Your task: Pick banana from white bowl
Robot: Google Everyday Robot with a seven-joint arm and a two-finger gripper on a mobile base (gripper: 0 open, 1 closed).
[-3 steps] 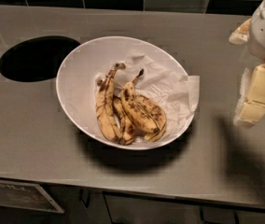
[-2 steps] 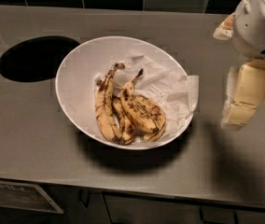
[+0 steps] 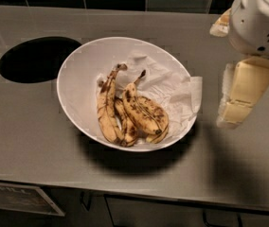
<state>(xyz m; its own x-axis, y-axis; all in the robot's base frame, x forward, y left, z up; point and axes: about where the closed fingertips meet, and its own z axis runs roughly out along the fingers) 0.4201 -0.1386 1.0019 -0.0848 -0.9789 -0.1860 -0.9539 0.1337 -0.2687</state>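
I have the gripper (image 3: 241,98) hanging over the desk (image 3: 30,145) close to its right edge, pointing down. It is just beside the white bowl (image 3: 77,74) but not touching it. It is spread open. The arm's white wrist housing (image 3: 260,18) sits above it, toward the far right corner.

The white bowl stands about mid-desk. Its right half is lined with crumpled white paper (image 3: 182,91) that laps over the rim toward the gripper. The banana (image 3: 146,112) lies in the bowl on that paper, second from the right of four, with its dark stem aimed at the far edge. A thin dark-edged banana (image 3: 127,126) touches its left side, and a longer slim banana (image 3: 105,112) lies left of that. A round dark hole (image 3: 37,58) opens near the far left corner.
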